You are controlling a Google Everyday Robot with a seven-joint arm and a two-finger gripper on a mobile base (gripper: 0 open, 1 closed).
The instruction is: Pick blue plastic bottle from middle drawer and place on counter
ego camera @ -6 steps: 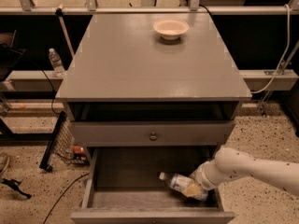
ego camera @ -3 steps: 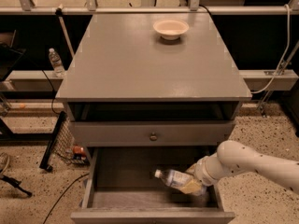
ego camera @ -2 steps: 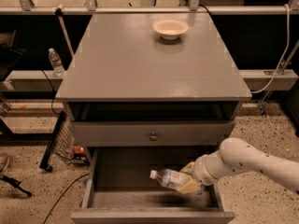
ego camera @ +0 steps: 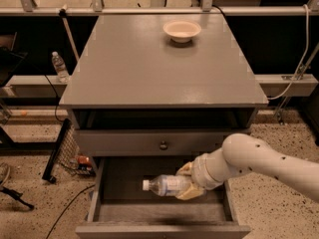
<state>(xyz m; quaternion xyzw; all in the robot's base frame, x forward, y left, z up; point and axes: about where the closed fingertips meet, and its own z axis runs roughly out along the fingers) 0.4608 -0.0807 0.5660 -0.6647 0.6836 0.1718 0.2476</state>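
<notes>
The blue plastic bottle [ego camera: 167, 184] lies sideways in my gripper [ego camera: 188, 182], white cap pointing left, held a little above the floor of the open middle drawer [ego camera: 117, 180]. The gripper's pale fingers are shut on the bottle's right end, one above and one below. My white arm [ego camera: 254, 161] reaches in from the right. The grey counter [ego camera: 149, 68] lies above, well clear of the gripper.
A cream bowl [ego camera: 182, 30] sits at the back of the counter. A shallower drawer front with a round knob [ego camera: 163, 145] hangs just above the bottle. An upright clear water bottle [ego camera: 59, 66] stands on a shelf at left. Cables and a black frame [ego camera: 59, 151] lie on the floor at left.
The gripper has carried the bottle up and to the left, off the drawer floor. The arm's elbow has risen.
</notes>
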